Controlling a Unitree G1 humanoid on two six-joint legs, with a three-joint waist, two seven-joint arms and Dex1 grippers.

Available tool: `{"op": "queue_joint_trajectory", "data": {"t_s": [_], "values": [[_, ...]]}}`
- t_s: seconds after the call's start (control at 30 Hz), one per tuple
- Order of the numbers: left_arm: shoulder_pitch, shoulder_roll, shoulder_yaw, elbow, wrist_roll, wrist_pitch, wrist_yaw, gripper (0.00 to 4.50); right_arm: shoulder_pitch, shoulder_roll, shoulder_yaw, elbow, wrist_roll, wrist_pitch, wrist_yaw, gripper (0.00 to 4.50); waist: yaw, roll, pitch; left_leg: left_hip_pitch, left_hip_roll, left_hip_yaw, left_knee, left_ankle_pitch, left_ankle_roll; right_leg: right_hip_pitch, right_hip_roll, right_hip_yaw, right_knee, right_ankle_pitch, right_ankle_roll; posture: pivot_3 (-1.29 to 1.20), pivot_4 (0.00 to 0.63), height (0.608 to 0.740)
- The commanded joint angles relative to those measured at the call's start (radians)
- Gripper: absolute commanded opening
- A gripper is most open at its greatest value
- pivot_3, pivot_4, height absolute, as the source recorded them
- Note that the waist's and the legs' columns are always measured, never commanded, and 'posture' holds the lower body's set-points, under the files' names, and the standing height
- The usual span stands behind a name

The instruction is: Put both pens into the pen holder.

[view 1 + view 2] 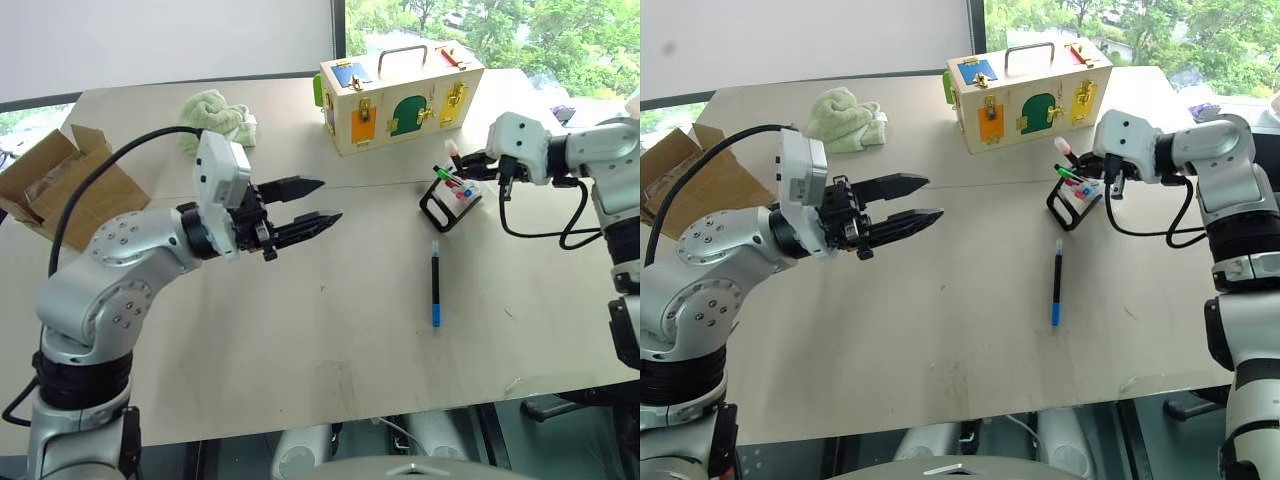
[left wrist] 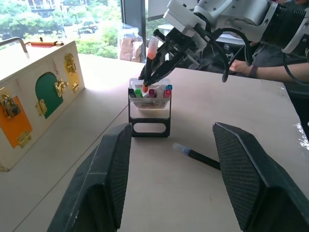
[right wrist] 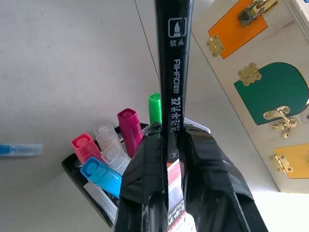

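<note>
The pen holder (image 1: 452, 199), a small black-framed clear rack of coloured markers, stands on the table at the right. My right gripper (image 2: 152, 72) hangs just over it, shut on the black pen with orange ends (image 3: 174, 58). That pen stands steeply, with its lower orange end down among the marker caps in the holder (image 2: 149, 108). The blue-ended pen (image 1: 435, 283) lies flat on the table in front of the holder, blue end toward me. My left gripper (image 1: 318, 203) hovers open and empty over the table's middle, pointing toward the holder.
A wooden box with coloured doors (image 1: 400, 95) stands behind the holder. A green cloth (image 1: 215, 115) lies at the back left and a cardboard box (image 1: 60, 185) sits at the left edge. A person's hand (image 2: 239, 65) rests beyond the table's right side.
</note>
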Motion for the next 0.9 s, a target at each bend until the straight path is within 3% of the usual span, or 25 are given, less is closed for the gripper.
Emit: {"op": "queue_joint_trajectory", "data": {"t_s": [0.03,0.2,0.43,0.53,0.67,0.9], "values": [[-0.017,-0.006,-0.001,-0.010,0.004,-0.020,-0.001,2.79,-0.028,-0.018,-0.039,-0.022,0.018,-0.001,0.010,1.79,0.000,0.000,0.000,0.000,0.000,0.000,0.000,0.000,0.000,0.000,0.000,0.000,0.000,0.000,0.000,0.00,0.150,0.740],[-0.025,-0.014,-0.004,-0.006,0.002,-0.019,-0.001,2.79,-0.029,-0.016,-0.074,-0.056,0.055,0.054,0.010,4.32,-0.002,0.000,0.000,0.000,0.000,0.000,0.000,0.000,0.000,0.000,0.000,0.000,0.001,0.000,0.000,0.00,0.150,0.740],[-0.016,-0.009,-0.006,-0.001,0.003,-0.016,-0.016,2.79,0.028,-0.045,-0.161,-0.242,0.222,0.261,0.087,4.32,0.000,0.000,0.000,0.000,0.000,0.000,0.000,0.000,0.000,0.000,0.000,0.000,0.001,0.000,0.000,0.00,0.150,0.740],[-0.003,-0.002,-0.001,-0.001,-0.002,-0.014,-0.030,2.79,0.114,-0.081,-0.204,-0.418,0.363,0.405,0.169,4.32,0.004,0.000,0.000,0.000,0.000,0.000,0.000,0.000,0.000,0.000,0.000,0.000,0.001,0.000,0.000,0.00,0.150,0.740],[0.010,0.009,-0.005,0.002,-0.003,-0.014,-0.058,2.79,0.249,-0.116,-0.192,-0.609,0.451,0.590,0.165,4.32,0.008,0.000,0.000,0.000,0.000,-0.001,0.000,0.000,0.000,0.000,0.000,0.000,0.001,0.000,0.000,0.00,0.150,0.740],[0.133,0.046,0.004,-0.037,0.006,-0.020,-0.117,2.79,0.561,-0.103,-0.164,-0.766,0.367,0.538,0.024,4.32,0.013,0.000,0.000,0.001,0.000,0.000,0.002,0.000,0.000,0.000,-0.001,0.001,0.004,0.000,0.000,0.00,0.150,0.740]]}}
